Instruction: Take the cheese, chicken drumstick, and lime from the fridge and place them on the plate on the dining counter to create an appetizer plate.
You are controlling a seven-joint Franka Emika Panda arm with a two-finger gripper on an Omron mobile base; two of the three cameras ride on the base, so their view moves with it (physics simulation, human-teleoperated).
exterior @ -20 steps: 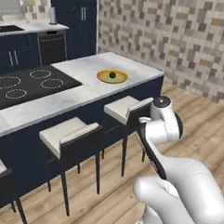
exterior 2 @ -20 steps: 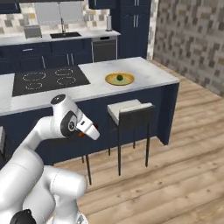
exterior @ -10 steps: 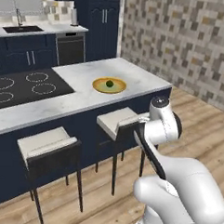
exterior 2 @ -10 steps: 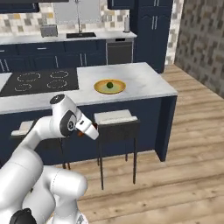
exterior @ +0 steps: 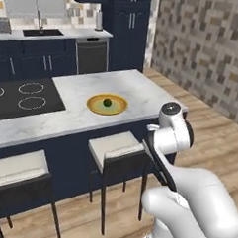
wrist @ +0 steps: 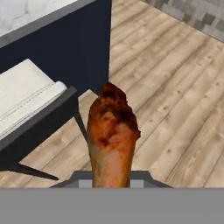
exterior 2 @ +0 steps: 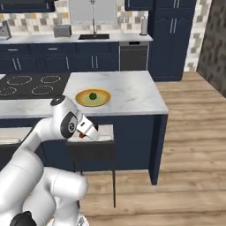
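Base has rolled along since a second ago, so the whole kitchen slid sideways in both base views; nothing on the counter (exterior: 142, 92) itself moved. Pincer (exterior 2: 84, 132) is clenched on the chicken drumstick (wrist: 112, 135), which pokes out lengthwise past the tips. The plate (exterior: 107, 104) sits on the counter with the lime (exterior: 107, 102) already on it. From the plate, the drumstick hangs lower and on the stool side, so I'd guess it needs to go up and over the edge.
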